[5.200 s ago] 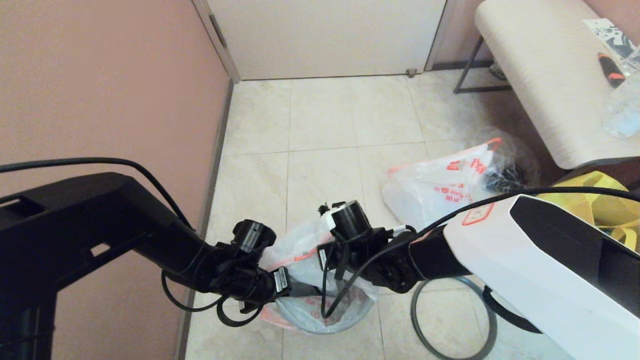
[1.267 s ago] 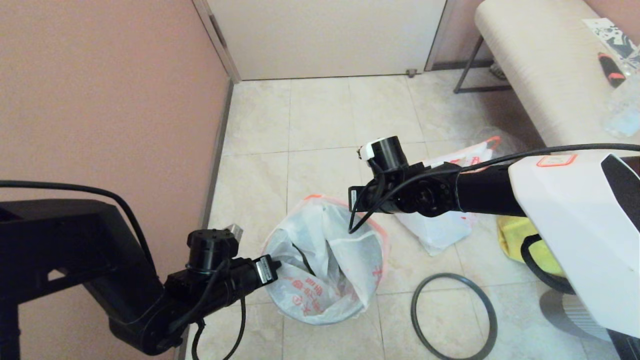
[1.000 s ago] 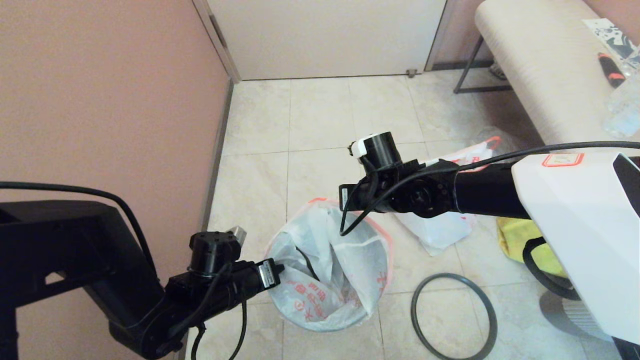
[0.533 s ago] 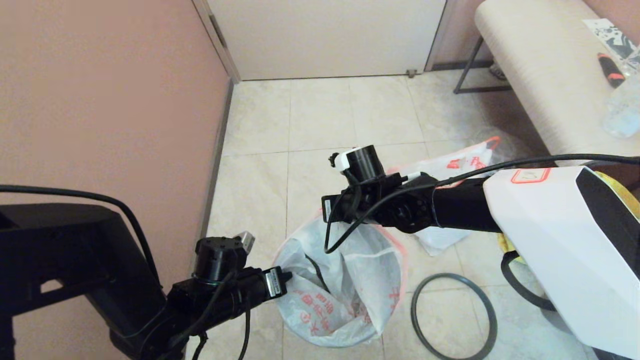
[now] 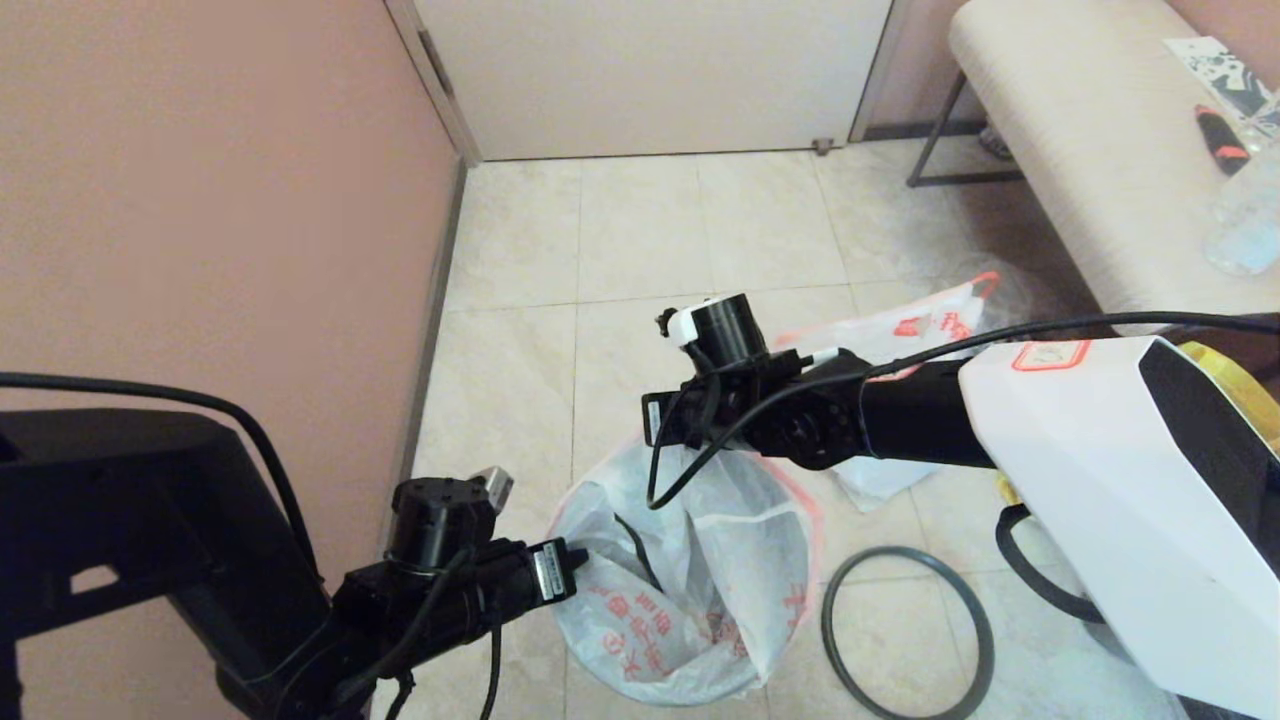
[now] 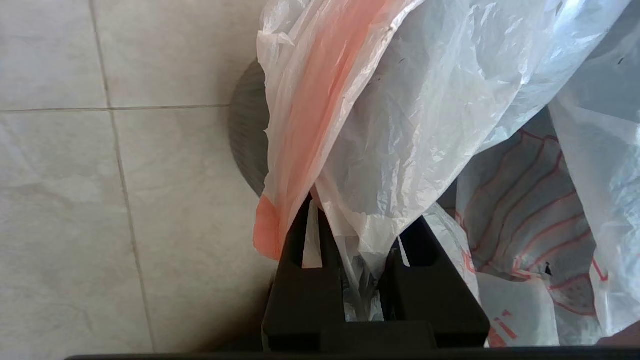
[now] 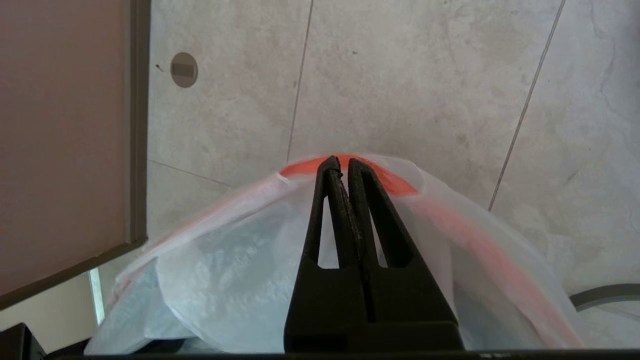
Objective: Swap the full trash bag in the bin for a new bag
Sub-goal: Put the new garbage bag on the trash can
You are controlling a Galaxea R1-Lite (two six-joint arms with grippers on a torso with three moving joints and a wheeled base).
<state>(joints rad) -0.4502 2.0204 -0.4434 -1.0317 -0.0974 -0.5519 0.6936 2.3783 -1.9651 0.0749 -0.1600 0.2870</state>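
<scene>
The new bag [image 5: 700,590], thin white plastic with orange-red trim and red prints, is spread open over the bin, which it hides in the head view. A dark grey curve of the bin [image 6: 247,145] shows in the left wrist view. My left gripper [image 5: 578,555] is shut on bunched plastic at the bag's left edge [image 6: 360,220]. My right gripper [image 5: 668,445] is shut on the orange-red trim at the far edge [image 7: 344,165]. The full trash bag [image 5: 900,335] lies on the floor behind my right arm, partly hidden by it.
A dark grey hoop [image 5: 826,630] lies flat on the tiles right of the bin. A yellow tote [image 5: 1235,385] sits under the pale bench [image 5: 1080,150] at right. The pink wall [image 5: 200,200] runs close along the left.
From close together over the bin, my grippers have drawn apart and spread the bag's mouth open. Over the last second the right gripper shifted left and nearer, and the bag moved with it.
</scene>
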